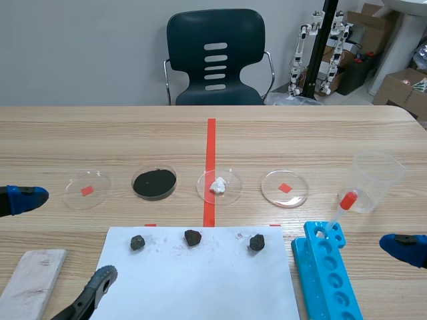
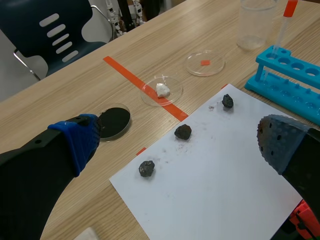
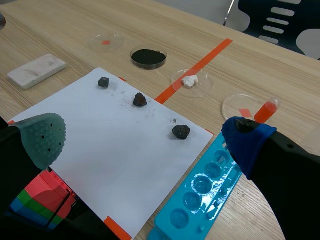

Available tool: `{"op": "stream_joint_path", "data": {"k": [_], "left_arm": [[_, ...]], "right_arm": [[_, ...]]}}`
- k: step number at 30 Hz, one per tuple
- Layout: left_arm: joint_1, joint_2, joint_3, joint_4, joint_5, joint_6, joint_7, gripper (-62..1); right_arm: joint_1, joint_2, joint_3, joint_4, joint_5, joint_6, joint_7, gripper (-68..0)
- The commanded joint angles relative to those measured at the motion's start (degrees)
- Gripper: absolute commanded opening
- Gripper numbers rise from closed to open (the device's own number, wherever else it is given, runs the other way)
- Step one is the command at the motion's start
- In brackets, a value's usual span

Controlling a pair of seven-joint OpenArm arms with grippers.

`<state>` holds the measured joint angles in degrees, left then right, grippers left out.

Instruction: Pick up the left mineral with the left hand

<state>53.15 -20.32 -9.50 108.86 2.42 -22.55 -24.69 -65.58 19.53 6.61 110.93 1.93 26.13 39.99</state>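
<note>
At the left edge of the tabletop [image 1: 300,143] the left end effector [image 2: 180,142] hangs well above it with its fingers wide apart and nothing between them. Just beside its nearer finger a pale slab [image 1: 30,283] lies flat. Farther back sits an empty dish [image 1: 87,189] over a red square, and next to it a powder dish [image 1: 154,183] filled with black.

A white sheet [image 1: 200,287] covers the near middle. The left mineral [image 1: 137,243] rests on it close to its far left corner, touching nothing; in the left wrist view it lies ahead of the spread fingers, nearer the blue-padded one. The middle mineral [image 1: 193,237] and the right mineral [image 1: 257,243] sit in a row with it along the sheet's far edge, each well apart from the next.

A red tape line [image 1: 211,143] runs away across the wood, with a lump dish [image 1: 219,186] holding a white piece on top of it. To its right is another dish [image 1: 285,188] over a red square. A blue rack [image 1: 330,280] lies beside the sheet's right edge; a dropper [image 1: 340,210] with a red bulb stands in its far end, tilted toward a clear cup [image 1: 377,180]. The right end effector [image 3: 145,137] is raised at the right edge, fingers apart and holding nothing.
</note>
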Motion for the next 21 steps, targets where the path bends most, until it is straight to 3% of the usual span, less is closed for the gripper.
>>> {"op": "stream_joint_path", "data": {"k": [1,21], "left_arm": [[0.02,0.28,0.20,0.28,-0.42,0.28,-0.79,1.4],[-0.90,0.33,0.85,0.17,-0.46,0.26,0.44,1.4]], "right_arm": [[0.04,0.00,0.07,0.48,0.87,0.04,0.87,0.4],[0.04,0.00,0.07,0.48,0.85,0.04,0.87,0.4]]}}
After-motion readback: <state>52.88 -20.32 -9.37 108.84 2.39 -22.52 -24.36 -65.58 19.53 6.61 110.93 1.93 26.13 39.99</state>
